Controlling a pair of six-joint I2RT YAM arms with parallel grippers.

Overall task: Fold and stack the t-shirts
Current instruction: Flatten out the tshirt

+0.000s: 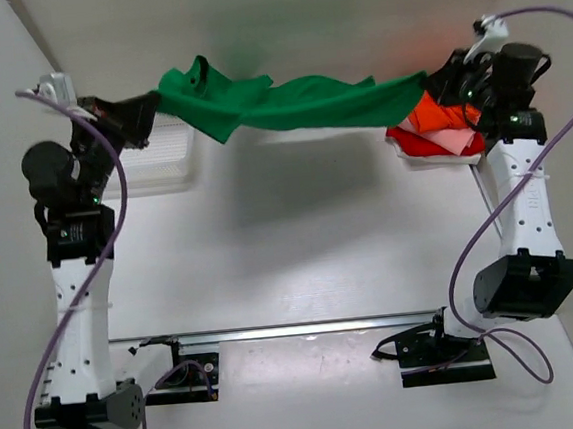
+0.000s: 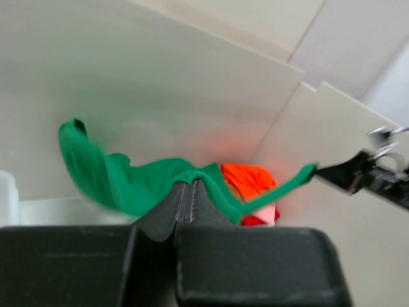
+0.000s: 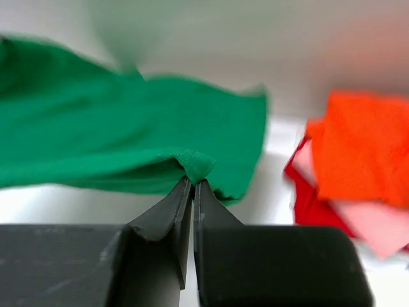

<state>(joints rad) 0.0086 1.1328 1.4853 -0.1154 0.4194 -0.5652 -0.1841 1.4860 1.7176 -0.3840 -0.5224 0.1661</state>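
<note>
The bright green t-shirt hangs stretched in the air between both grippers across the back of the table. My left gripper is shut on its left end; in the left wrist view the cloth drapes over the closed fingertips. My right gripper is shut on its right end; in the right wrist view a pinch of green cloth sits between the fingertips. A pile of orange, pale pink and red shirts lies at the back right, under the right gripper.
A white mesh basket stands at the back left, below the left gripper. A metal rail runs across the near part of the table between the arm bases. Walls close in on the left, back and right.
</note>
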